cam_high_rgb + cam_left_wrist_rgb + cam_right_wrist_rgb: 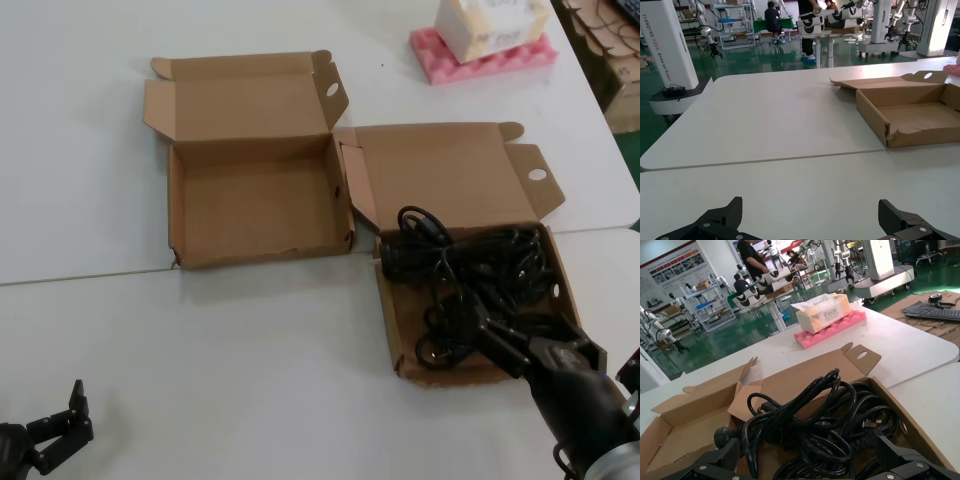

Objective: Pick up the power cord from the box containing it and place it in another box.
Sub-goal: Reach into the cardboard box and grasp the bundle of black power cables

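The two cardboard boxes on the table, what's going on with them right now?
The right gripper, fingers open, is down over the near end of the box containing it, above the tangled black power cord, not yet gripping it. Another box sits open and empty to its left, on the white table. The left gripper waits open at the table's near left corner. A tissue pack on pink foam sits at the far edge.

left pincer (pixel 60 425) cropped, cord's (pixel 470 275) lower loops hidden

Robot lab: rows of robots (pixel 812 22).
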`<action>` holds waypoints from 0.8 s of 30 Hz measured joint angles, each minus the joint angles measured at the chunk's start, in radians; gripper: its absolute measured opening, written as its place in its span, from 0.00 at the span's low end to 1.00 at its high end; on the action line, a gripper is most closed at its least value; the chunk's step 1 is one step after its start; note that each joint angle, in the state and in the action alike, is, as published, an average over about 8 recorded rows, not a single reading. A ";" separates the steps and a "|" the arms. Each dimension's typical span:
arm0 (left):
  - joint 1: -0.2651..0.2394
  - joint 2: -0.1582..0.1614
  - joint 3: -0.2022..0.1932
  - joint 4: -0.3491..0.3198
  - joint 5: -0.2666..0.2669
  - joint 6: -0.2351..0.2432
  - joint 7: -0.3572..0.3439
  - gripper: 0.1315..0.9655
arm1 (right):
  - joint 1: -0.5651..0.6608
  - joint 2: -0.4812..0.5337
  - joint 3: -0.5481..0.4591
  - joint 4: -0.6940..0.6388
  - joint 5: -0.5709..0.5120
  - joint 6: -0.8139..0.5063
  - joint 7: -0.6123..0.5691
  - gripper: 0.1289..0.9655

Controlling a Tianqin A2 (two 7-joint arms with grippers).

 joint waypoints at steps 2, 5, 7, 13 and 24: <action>0.000 0.000 0.000 0.000 0.000 0.000 0.000 1.00 | 0.000 0.000 0.000 0.000 0.000 0.000 0.000 1.00; 0.000 0.000 0.000 0.000 0.000 0.000 0.000 1.00 | 0.000 0.000 0.000 0.000 0.000 0.000 0.000 1.00; 0.000 0.000 0.000 0.000 0.000 0.000 0.000 1.00 | 0.000 0.000 0.000 0.000 0.000 0.000 0.000 1.00; 0.000 0.000 0.000 0.000 0.000 0.000 0.000 1.00 | 0.001 0.013 -0.003 0.007 -0.008 -0.001 0.000 1.00; 0.000 0.000 0.000 0.000 0.000 0.000 0.000 0.96 | 0.074 0.256 -0.087 0.048 0.003 0.059 0.000 1.00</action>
